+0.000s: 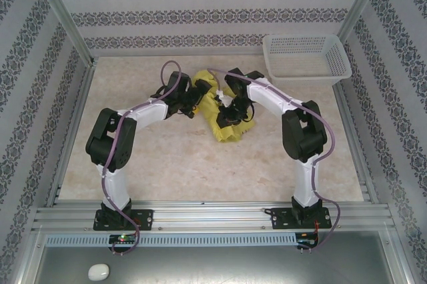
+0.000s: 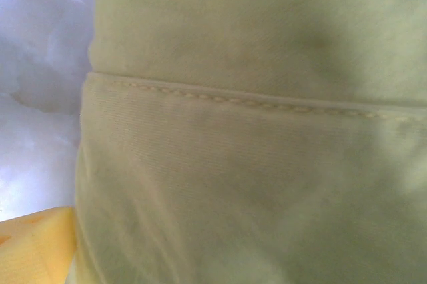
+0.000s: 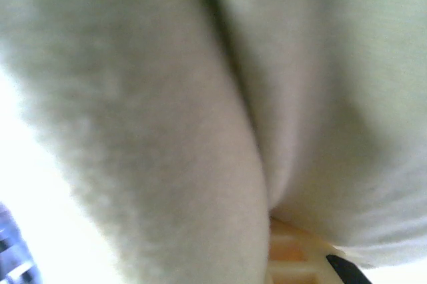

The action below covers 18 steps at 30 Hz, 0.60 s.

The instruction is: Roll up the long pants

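Mustard yellow-green long pants (image 1: 227, 131) lie bunched in a crumpled heap near the middle of a pale marbled table (image 1: 167, 164), a little toward the far side. From above, both arms bend inward over the heap: the left gripper (image 1: 195, 102) meets its left edge and the right gripper (image 1: 231, 113) sits on top of it, black wrist parts covering much of the cloth. The left wrist camera is pressed close to the pants, showing soft ribbed fabric crossed by a stitched seam (image 2: 267, 103), with one yellow fingertip (image 2: 37, 244) at the lower left corner just beside the cloth; this gripper is wide open. The right wrist camera is also hard against the garment, blurred, with two thick folds meeting in a dark crease above an orange-yellow finger pad (image 3: 288, 257) at the bottom edge; whether those fingers are grasping the cloth cannot be told. A white mesh basket (image 1: 303, 77) stands at the far right corner of the table, well apart from the pants, its latticed walls and floor in plain sight. A small white oval object (image 1: 99, 271) lies on the grey ledge below the arm bases, too small to identify
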Tool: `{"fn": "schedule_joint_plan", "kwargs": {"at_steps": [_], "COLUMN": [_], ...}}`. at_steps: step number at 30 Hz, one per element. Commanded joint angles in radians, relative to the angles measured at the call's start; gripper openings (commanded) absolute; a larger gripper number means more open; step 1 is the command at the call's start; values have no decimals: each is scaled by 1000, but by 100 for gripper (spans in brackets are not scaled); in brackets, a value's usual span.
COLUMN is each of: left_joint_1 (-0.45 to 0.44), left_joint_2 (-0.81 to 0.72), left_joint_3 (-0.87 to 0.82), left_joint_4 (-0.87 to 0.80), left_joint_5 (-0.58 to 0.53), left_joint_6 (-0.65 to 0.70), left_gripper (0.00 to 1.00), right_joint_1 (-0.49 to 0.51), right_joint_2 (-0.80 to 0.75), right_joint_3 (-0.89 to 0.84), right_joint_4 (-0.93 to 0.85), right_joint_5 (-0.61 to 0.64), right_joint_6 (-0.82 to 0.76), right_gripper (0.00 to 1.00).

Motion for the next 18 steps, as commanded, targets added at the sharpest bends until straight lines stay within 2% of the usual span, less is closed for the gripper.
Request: {"fn": "schedule_joint_plan", "kwargs": {"at_steps": [1, 4, 7, 8, 9, 11, 12, 13, 14, 15, 16, 17, 18], "left_joint_1": [11, 9, 6, 6, 7, 6, 6, 6, 5, 4, 5, 4, 3], "left_joint_2": [-23, -18, -12, -11, -9, 0, 8, 14, 20, 25, 29, 33, 36], "left_joint_3": [0, 0, -1, -4, -10, -17, -16, -16, -17, -20, -23, -24, -25], "left_joint_4": [-52, -45, -40, -30, -15, 2, 3, 4, 9, 10, 14, 13, 6], "left_joint_5": [-26, -18, -11, -7, -1, 6, 12, 15, 20, 21, 19, 18, 16], "left_joint_6": [21, 18, 18, 20, 21, 17, 19, 18, 14, 10, 7, 6, 4], "left_gripper": [100, 100, 100, 90, 65, 10, 0, 0, 0, 0, 0, 0, 0], "right_joint_1": [-24, -37, -48, -49, -47, -40, -35, -29, -24, -14, -3, 13, 28], "right_joint_2": [18, 65, 99, 103, 103, 87, 71, 53, 31, 10, -8, -28, -45], "right_joint_3": [-23, -37, -47, -51, -48, -53, -57, -59, -66, -65, -58, -47, -31], "right_joint_4": [10, -12, -57, -66, -83, -87, -86, -77, -66, -67, -75, -89, -107], "right_joint_5": [-336, -433, -406, -347, -252, -88, -20, 28, 91, 156, 210, 282, 359], "right_joint_6": [27, 1, -39, -34, -35, -22, -11, 1, 25, 39, 46, 56, 68], "right_gripper": [0, 0, 0, 0, 0, 0, 0, 2, 12, 26, 52, 66, 74]}}
